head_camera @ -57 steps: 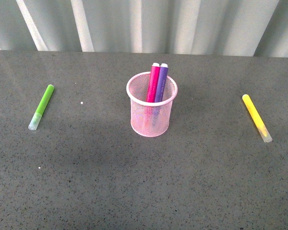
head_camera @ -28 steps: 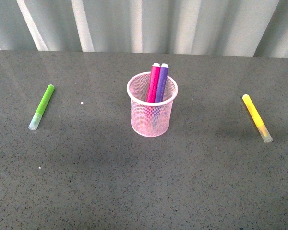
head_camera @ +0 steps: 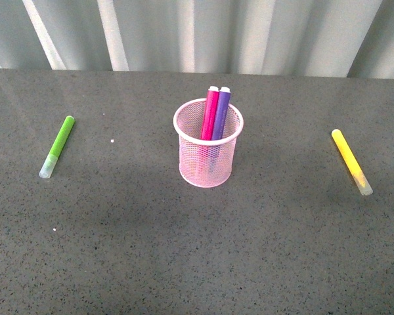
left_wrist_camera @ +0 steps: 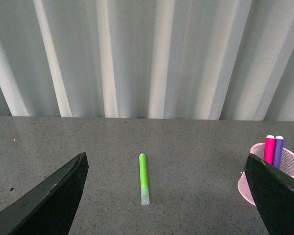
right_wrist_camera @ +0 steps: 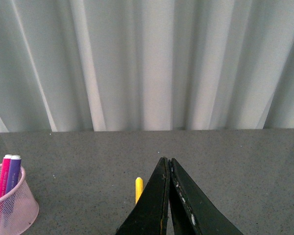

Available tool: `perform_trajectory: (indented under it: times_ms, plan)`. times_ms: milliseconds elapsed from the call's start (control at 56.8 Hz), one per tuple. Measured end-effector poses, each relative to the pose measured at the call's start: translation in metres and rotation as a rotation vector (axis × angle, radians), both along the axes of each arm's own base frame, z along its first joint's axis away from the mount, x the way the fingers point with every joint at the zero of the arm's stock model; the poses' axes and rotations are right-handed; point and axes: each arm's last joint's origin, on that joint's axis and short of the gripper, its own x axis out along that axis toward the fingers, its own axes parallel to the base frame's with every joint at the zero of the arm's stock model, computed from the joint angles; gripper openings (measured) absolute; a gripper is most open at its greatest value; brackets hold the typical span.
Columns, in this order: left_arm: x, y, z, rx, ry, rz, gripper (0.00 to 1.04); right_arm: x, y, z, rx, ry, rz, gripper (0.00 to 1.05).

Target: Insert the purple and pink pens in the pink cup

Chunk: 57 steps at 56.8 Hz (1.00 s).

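Magenta-pink marker pen (head_camera: 210,113) and purple-barrelled marker pen (head_camera: 221,114) both standing near-upright, side by side, inside light pink wire-mesh cup (head_camera: 208,161); left gripper (left_wrist_camera: 166,196) spread wide, empty; right gripper (right_wrist_camera: 169,196) pressed together, empty; cup between arms; likely only retreat left.

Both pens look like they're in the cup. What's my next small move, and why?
Probably none beyond keeping both arms back: the magenta-pink pen and purple pen stand inside the pink wire-mesh cup. The left gripper is open, the right gripper shut, both empty.
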Motion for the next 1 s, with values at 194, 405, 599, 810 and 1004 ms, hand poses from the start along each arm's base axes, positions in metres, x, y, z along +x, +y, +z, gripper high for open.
perform_trajectory:
  times_ms: [194,405,599,810,1004]
  plan:
    - [0.000,0.000,0.000,0.000,0.000,0.000,0.98,-0.007,0.000,0.001,0.000,-0.004,0.000,0.03]
    - [0.000,0.000,0.000,0.000,0.000,0.000,0.98,-0.013,0.000,0.001,0.000,-0.005,0.000,0.03]
    - [0.000,0.000,0.000,0.000,0.000,0.000,0.98,-0.017,0.000,0.001,0.000,-0.005,0.000,0.03]
    - [0.000,0.000,0.000,0.000,0.000,0.000,0.98,-0.024,0.000,-0.002,0.000,0.016,0.000,0.03]
    - [0.000,0.000,0.000,0.000,-0.002,0.000,0.98,-0.031,0.000,-0.002,0.000,-0.001,-0.001,0.03]
